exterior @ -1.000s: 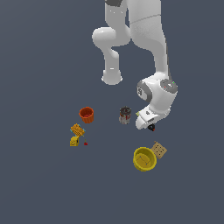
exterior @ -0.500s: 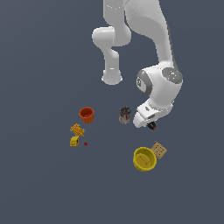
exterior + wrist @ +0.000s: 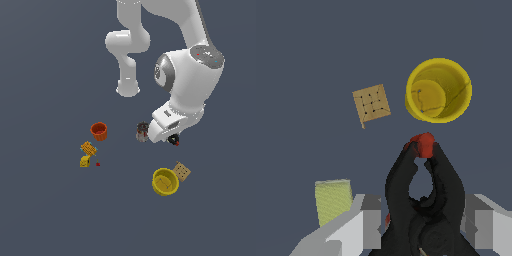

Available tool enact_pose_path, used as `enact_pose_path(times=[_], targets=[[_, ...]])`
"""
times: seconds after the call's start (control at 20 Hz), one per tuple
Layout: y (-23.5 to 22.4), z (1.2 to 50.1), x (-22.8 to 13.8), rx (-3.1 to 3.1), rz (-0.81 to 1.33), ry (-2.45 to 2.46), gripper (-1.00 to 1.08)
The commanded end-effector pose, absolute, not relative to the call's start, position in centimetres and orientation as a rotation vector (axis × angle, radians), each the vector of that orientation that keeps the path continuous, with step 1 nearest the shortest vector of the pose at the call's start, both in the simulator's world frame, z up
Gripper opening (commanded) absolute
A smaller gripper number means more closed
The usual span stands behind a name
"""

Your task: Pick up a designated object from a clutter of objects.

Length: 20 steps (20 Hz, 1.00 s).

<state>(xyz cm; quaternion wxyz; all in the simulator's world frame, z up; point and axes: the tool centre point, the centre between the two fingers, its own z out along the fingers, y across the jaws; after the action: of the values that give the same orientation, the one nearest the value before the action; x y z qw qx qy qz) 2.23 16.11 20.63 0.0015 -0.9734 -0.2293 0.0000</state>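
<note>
one black clamp [image 3: 423, 192] with red tips sits between the gripper [image 3: 421, 220] fingers [image 3: 368, 220], pinched there and lifted off the floor in the wrist view. in the exterior view the clamp [image 3: 173, 140] hangs under the arm, above the yellow bowl [image 3: 165, 181] and tan cracker [image 3: 182, 171]. grey-brown can [image 3: 142, 132] just beside it, orange cup [image 3: 99, 131] and yellow blocks [image 3: 87, 153] well apart. pale green card [image 3: 333, 200] near the gripper.
</note>
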Motion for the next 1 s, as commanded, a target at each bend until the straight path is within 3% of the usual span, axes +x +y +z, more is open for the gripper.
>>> enact_pose_path(times=[0.0,0.5,0.95], targets=[[15.2,23.1,3.3,-3.054,0.001,-0.720,-1.00],[12.0,31.8,7.6,-3.056,0.000,-0.719,-1.00],[10.6,35.8,9.8,-3.058,0.000,-0.717,-1.00]])
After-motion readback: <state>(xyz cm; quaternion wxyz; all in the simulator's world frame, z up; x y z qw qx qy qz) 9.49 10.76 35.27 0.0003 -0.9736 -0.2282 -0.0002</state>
